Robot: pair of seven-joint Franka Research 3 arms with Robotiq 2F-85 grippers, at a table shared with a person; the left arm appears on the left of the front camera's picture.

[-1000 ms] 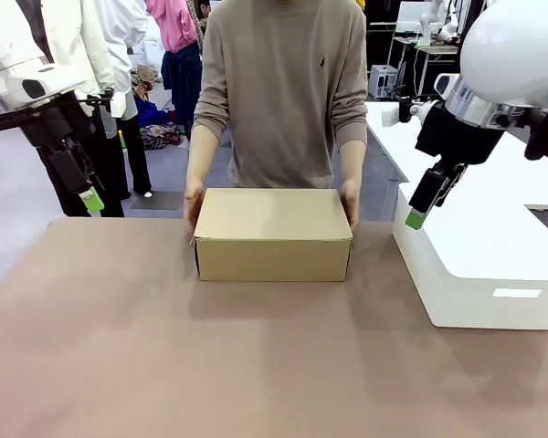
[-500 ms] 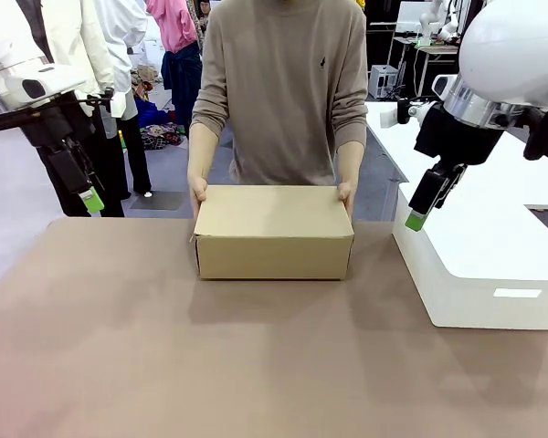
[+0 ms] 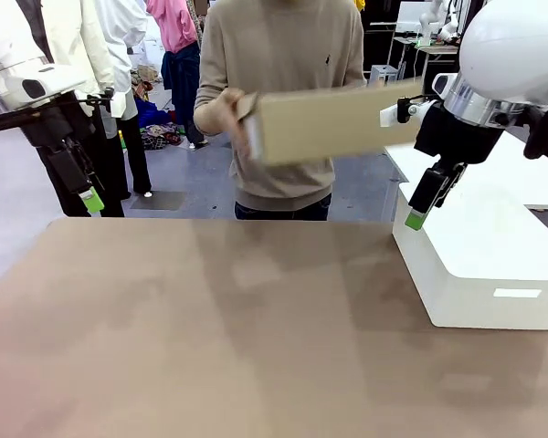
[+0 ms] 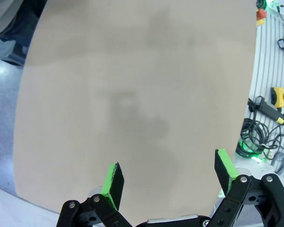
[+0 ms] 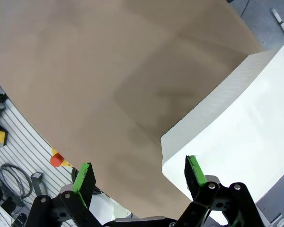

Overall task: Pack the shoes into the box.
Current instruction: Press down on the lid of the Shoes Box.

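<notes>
Now one cardboard shoebox (image 3: 333, 121) hangs above the desk (image 3: 210, 338) in a person's hand (image 3: 226, 111). One white plastic box (image 3: 479, 265) sits right; two pincers, left (image 4: 168, 177) and right (image 5: 138, 176), spread, empty.

Box (image 3: 333, 121) held up above the far edge of the table (image 3: 210, 328), in front of the person's chest, one hand (image 3: 230, 111) at its left end. Plastic bin (image 3: 479, 265) on the table's right side. Left pincer (image 3: 91, 201) off the table's far left corner; right pincer (image 3: 416, 217) above the bin's far left part.
</notes>
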